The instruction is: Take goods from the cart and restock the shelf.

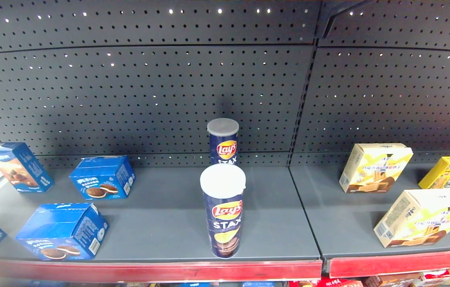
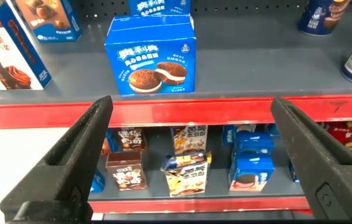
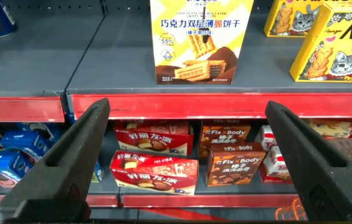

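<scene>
While the left gripper (image 2: 191,109) stands wide open and empty before a blue cookie box (image 2: 151,56), the right gripper (image 3: 187,107) is equally wide and empty before a wafer box (image 3: 197,40). On the shelf (image 1: 161,223) a front chip can (image 1: 223,211) stands upright near the red edge, and a rear chip can (image 1: 223,141) stands upright straight behind it, close to the pegboard back (image 1: 129,99), with a gap between them.

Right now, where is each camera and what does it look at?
Head view: on the head, looking down at the shelf and front chip can.
Left wrist view: from that wrist, faces the blue cookie box past the open left gripper.
Right wrist view: from that wrist, faces the wafer box past the open right gripper.
Shared: the head view shows both boxes.
</scene>
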Motion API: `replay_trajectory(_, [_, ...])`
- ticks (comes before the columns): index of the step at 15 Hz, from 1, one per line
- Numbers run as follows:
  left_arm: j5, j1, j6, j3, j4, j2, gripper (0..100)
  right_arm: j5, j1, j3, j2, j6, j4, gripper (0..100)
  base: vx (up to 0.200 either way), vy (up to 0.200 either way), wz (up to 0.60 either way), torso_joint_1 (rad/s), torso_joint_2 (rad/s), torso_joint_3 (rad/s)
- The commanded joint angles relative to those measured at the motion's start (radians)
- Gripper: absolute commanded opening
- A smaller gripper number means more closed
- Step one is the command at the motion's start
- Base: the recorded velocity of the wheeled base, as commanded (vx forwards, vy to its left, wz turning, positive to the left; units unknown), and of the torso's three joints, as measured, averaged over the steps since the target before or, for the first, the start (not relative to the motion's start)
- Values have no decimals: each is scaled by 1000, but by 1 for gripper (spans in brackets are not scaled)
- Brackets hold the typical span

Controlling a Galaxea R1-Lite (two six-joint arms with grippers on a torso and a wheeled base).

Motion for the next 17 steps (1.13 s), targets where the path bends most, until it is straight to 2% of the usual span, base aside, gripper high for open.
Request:
replay_trajectory(1, [-2, 0, 11, 0, 0, 3, 100, 0, 0, 0, 1, 0, -1, 100, 0, 0, 0, 0, 0, 0])
replay_trajectory(2, [-2, 0, 19, 0, 0, 1, 100, 0, 0, 0, 1, 0, 1, 100, 0, 0, 0, 0, 0, 0])
replay_trajectory(4, [-1, 0, 8, 0, 0, 3, 100, 0, 0, 0, 1, 0, -1, 100, 0, 0, 0, 0, 0, 0])
replay_trajectory(5, [2, 0, -7, 0, 0, 3, 100, 0, 0, 0, 1, 0, 1, 100, 0, 0, 0, 0, 0, 0])
replay_trajectory(17, [2, 0, -7, 0, 0, 3, 100, 2, 0, 0, 1, -2, 1, 100, 0, 0, 0, 0, 0, 0])
